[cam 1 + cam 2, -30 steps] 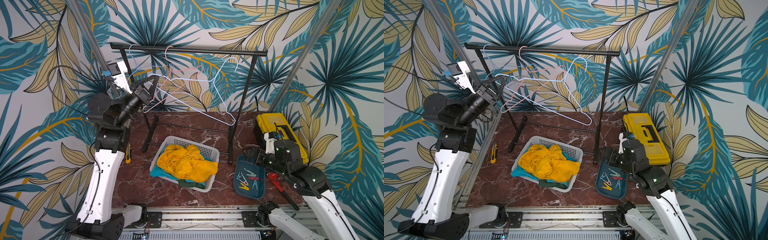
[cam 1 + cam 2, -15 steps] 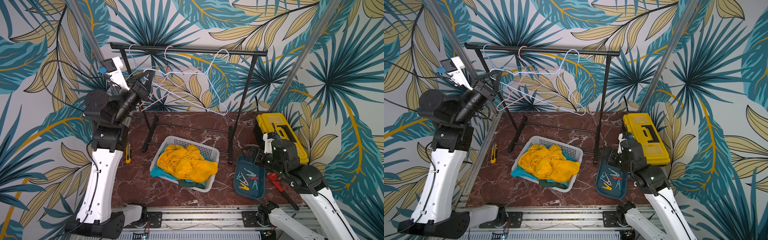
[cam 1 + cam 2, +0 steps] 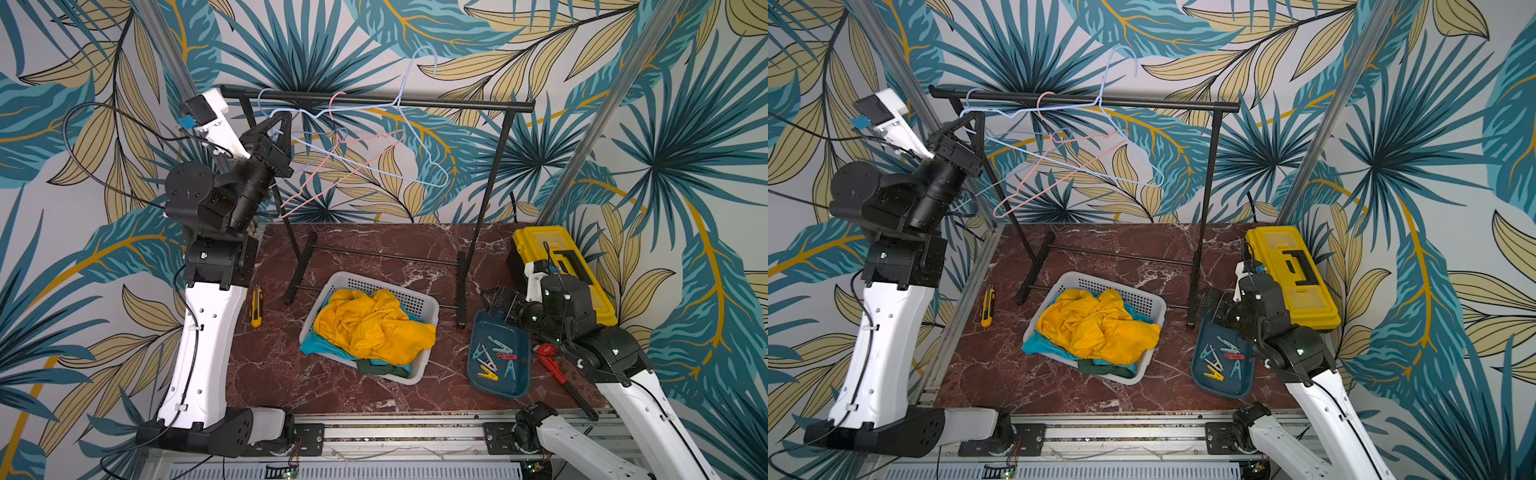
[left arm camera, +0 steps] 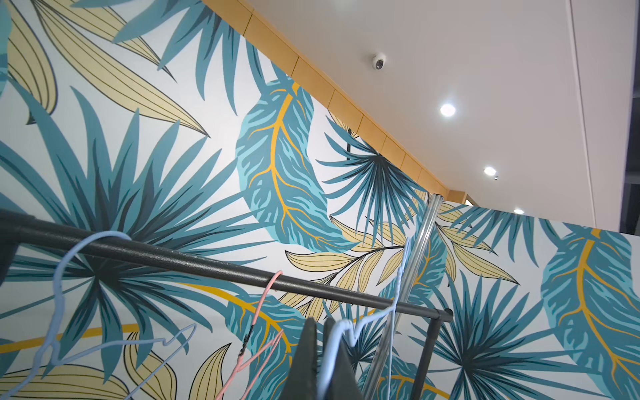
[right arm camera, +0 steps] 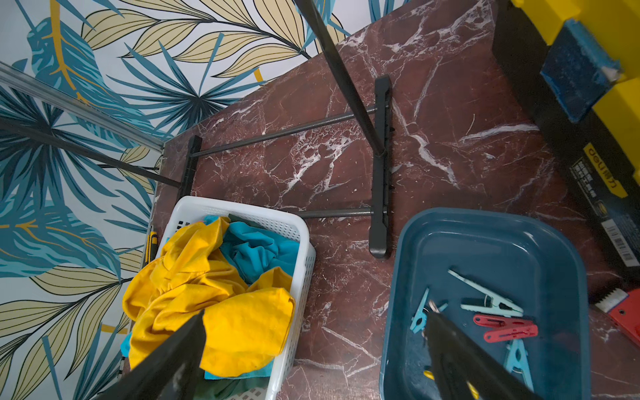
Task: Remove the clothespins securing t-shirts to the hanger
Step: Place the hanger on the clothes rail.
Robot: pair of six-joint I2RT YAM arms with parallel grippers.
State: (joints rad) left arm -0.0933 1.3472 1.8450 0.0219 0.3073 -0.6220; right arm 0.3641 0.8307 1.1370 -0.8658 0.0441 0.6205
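**Clothespins**: small plastic spring clips in teal, yellow, red and a pale shade. They lie loose in the dark blue plastic tray on the red-brown marble tabletop, and none is on cloth.

**T-shirts**: yellow, turquoise and dark green, heaped in the white perforated basket. Removal looks finished.

**Left tool**: clamped on a bare light blue wire hanger. The hanger's hook stands clear above the black garment rail, probably to hang it there. The arm is raised high with the wrist tipped upward.

**Right tool**: spread wide and empty. It hangs above the far end of the tray on a folded arm, likely idle.
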